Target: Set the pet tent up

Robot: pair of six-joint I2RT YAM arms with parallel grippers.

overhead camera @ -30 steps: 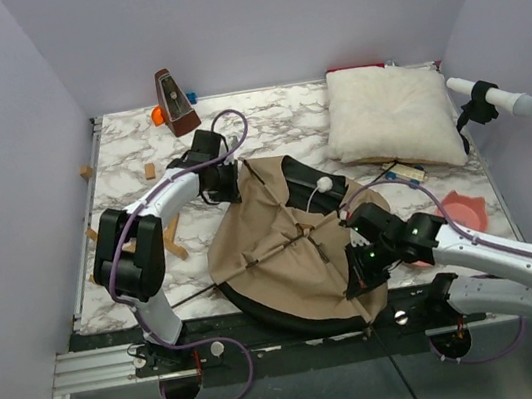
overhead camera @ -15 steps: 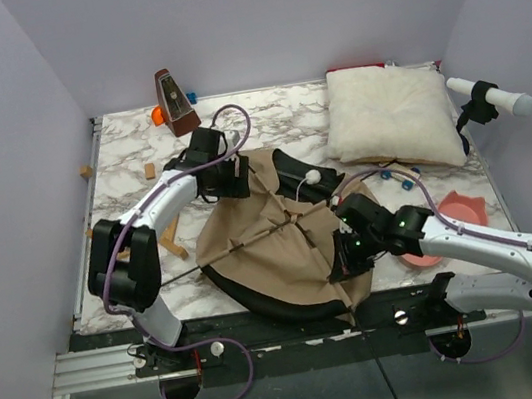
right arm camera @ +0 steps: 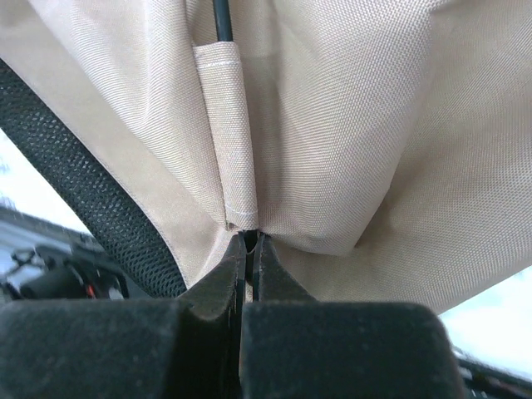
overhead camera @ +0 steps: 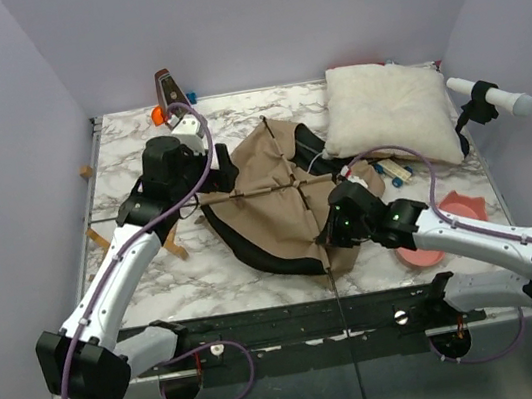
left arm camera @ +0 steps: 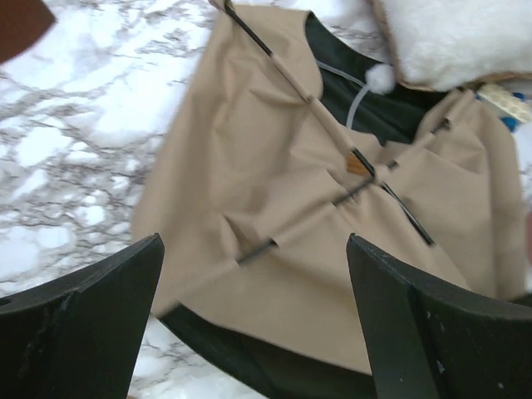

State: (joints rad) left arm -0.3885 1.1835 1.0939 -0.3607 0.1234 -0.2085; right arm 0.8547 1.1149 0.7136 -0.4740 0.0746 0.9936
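The pet tent [overhead camera: 265, 194] lies collapsed mid-table, tan fabric with a black rim and thin black poles [overhead camera: 294, 183] crossing on top. My left gripper [overhead camera: 225, 177] hovers at its left edge, open wide; in the left wrist view [left arm camera: 253, 241] nothing sits between the fingers and the tent [left arm camera: 274, 208] spreads below them. My right gripper [overhead camera: 336, 233] is at the tent's near right side. In the right wrist view [right arm camera: 249, 237] it is shut on a black pole where this leaves a tan fabric sleeve [right arm camera: 224, 133].
A white fluffy pillow [overhead camera: 389, 111] lies at the back right, touching the tent's far corner. A brown metronome [overhead camera: 172, 100] stands at the back left, a pink bowl [overhead camera: 449, 221] near the right edge. Small wooden blocks [overhead camera: 150, 170] lie on the left.
My left gripper has opened, let go of the tent and risen straight up. The tent has shifted toward the back, and my right gripper moved with it, still shut.
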